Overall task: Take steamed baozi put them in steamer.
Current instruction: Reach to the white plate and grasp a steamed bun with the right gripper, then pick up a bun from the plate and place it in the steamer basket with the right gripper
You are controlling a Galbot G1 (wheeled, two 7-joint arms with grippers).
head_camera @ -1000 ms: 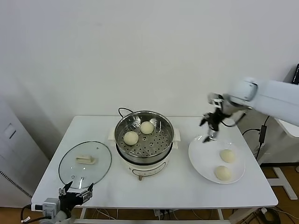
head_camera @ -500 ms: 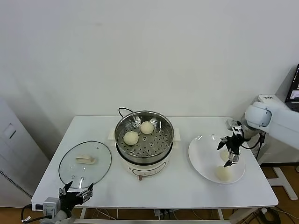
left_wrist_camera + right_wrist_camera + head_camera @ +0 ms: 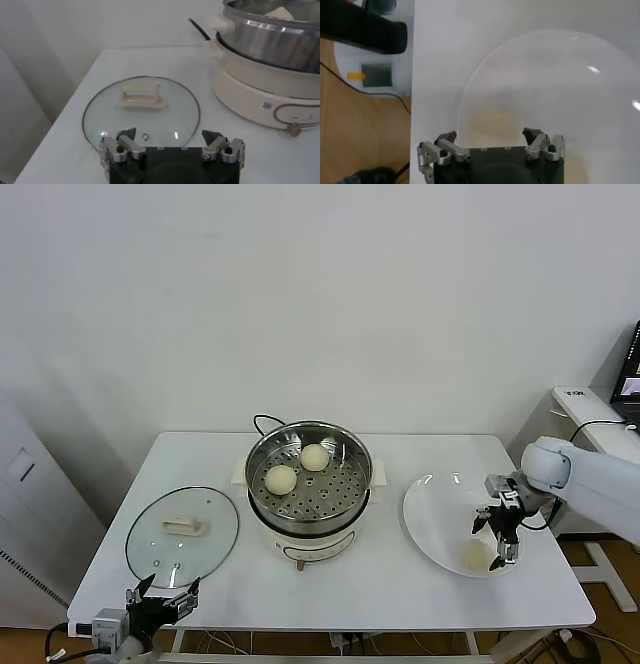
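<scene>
Near the worktop's right edge, the right gripper (image 3: 503,536) is poised with fingers spread and empty over the plate (image 3: 432,509), just above a steamed baozi (image 3: 474,556). Two buns (image 3: 281,479) are already lodged in the steamer (image 3: 309,446) at mid-worktop. A descent and closing on the bun appears called for. The left gripper (image 3: 172,146) is parked, fingers released, by the glass lid (image 3: 141,107).

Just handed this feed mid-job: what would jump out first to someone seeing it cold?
The shiny steamer at the table's middle, with two buns already on its holed floor. To its right, the right end effector hangs open over the white plate, right above a bun near the front rim. The glass lid lies flat on the left, the left end effector parked open near it at the front edge.
</scene>
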